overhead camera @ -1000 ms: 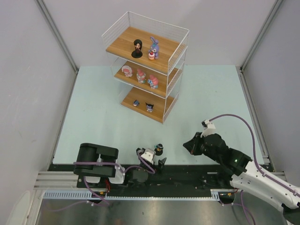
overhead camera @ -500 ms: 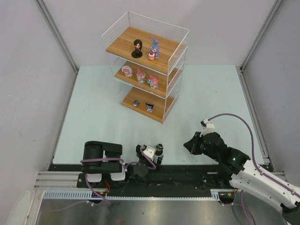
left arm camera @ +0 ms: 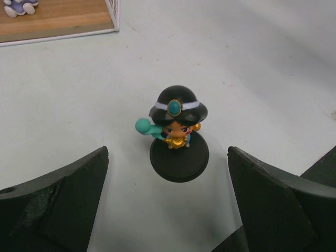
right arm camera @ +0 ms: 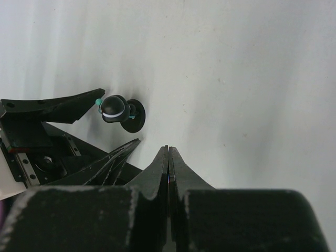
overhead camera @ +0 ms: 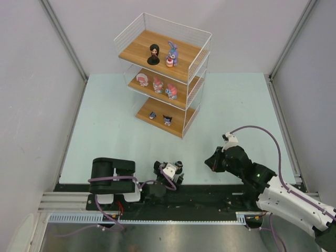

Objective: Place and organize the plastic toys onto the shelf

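Left tool (left arm camera: 167,151) now straddles dark-haired figurine (left arm camera: 178,118) after swinging in, jaws spread wide, touching nothing; figurine upright on bench (overhead camera: 115,136) at near edge, shelf (overhead camera: 136,50) well apart. Centre first, pinch low on body. Right tool (right arm camera: 168,152) closed, empty

my left end effector (left arm camera: 168,152) stands wide, and the dark-haired figurine (left arm camera: 178,113) sits between its fingers (left arm camera: 63,199) with open bench (overhead camera: 105,121) on either side of its round base. my right end effector (overhead camera: 215,161), fingers pressed together, hangs off to the right, apart from it. from here to the shelf (overhead camera: 135,51) the bench is bare. the top board has room at its left, with a second dark-haired figure (overhead camera: 153,54) and the bunny (overhead camera: 171,53) right of that. three pink-white toys (overhead camera: 157,84) line the middle board. wire walls stand along the shelf's back and ends.
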### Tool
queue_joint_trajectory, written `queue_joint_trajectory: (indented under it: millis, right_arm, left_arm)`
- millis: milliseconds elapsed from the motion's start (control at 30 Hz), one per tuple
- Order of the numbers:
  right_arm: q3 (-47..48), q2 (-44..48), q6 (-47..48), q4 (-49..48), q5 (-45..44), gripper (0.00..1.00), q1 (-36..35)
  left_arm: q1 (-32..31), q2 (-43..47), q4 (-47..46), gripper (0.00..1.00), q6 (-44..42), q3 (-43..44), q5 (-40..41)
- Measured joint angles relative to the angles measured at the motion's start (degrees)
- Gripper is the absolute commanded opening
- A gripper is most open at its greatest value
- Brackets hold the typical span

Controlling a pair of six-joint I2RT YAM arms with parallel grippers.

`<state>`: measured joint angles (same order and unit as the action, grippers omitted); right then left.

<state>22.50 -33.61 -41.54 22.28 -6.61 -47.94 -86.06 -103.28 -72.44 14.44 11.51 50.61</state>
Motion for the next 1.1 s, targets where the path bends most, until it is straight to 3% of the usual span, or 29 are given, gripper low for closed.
queue_joint_trajectory:
  millis: [267,933,1100]
  right_arm:
    - [0.0,-0.26,0.28,-0.31,0.85,0.0,0.92]
    - [0.0,-1.01,1.77,-0.35,3.04,0.0,3.72]
    - [0.0,-1.01,1.79,-0.33,3.3,0.0,4.15]
  left_arm:
    - [1.2,1.09,-0.48,0.99,-1.53,1.42,-1.64]
    - [6.21,-1.66,-0.76,0.84,-0.92,1.7,-5.95]
    - [6.43,-2.12,-0.83,0.76,-0.7,1.75,-6.49]
